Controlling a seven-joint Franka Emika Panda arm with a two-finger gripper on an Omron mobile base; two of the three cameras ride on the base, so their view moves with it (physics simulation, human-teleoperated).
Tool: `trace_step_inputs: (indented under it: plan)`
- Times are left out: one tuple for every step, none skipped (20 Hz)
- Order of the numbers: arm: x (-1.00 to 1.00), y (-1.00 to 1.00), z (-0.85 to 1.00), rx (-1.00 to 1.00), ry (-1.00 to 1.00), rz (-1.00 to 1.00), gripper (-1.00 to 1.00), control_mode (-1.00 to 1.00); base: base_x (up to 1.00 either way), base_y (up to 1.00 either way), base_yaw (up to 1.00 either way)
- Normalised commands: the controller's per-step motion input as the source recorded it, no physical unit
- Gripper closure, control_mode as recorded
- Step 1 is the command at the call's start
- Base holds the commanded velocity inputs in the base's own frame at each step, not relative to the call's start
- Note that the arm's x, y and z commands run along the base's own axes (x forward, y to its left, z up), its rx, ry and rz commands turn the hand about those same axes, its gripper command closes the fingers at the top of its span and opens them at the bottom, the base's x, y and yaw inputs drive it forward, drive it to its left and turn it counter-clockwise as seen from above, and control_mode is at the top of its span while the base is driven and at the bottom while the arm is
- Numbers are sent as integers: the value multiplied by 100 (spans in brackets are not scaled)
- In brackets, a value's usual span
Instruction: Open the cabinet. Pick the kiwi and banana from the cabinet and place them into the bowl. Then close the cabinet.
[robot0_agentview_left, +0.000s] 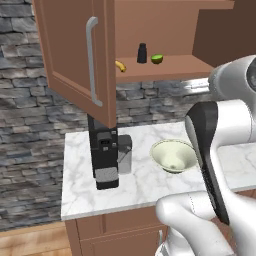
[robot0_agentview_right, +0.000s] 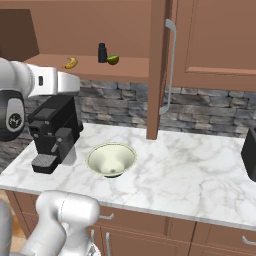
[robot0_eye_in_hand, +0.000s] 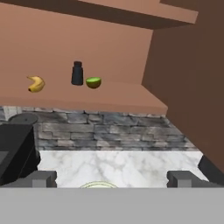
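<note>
Your end effector (robot0_eye_in_hand: 111, 177) is open and empty, its 2 fingertips spread wide. The cabinet (robot0_agentview_left: 80, 55) has both doors swung open. On its shelf, up and to the left in the hand view: banana (robot0_eye_in_hand: 36, 83) far left, black bottle (robot0_eye_in_hand: 77, 73) in the middle, kiwi (robot0_eye_in_hand: 93, 82) just right of it. The bowl (robot0_agentview_right: 111, 159) is empty on the desk (robot0_agentview_right: 185, 175) below. I'd take the kiwi first; watch the bottle.

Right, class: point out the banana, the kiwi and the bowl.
banana (robot0_eye_in_hand: 36, 84), hand view, middle of its yellow curve.
kiwi (robot0_eye_in_hand: 93, 82), hand view, centre of the green fruit.
bowl (robot0_agentview_right: 102, 159), right base view, bare inner wall left of centre.
</note>
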Motion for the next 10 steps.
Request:
trace_step_inputs:
  plan:
    - [9,-6,0,3,2,14,-100,-100,0,0,0]
    - [12,-4,0,3,5,15,-100,-100,0,0,0]
    - [11,-4,0,4,6,14,-100,-100,0,0,0]
    - [10,-4,0,3,7,13,-100,-100,0,0,0]
    - [12,-3,0,4,10,13,-100,-100,0,0,0]
    - [12,-4,0,4,9,12,-100,-100,0,0,0]
    - [13,-5,0,4,7,12,-100,-100,0,0,0]
    - [13,-4,0,4,7,11,-100,-100,0,0,0]
    - [11,-3,0,5,7,11,-100,-100,0,0,0]
    - [14,-2,0,6,4,10,-100,-100,0,0,0]
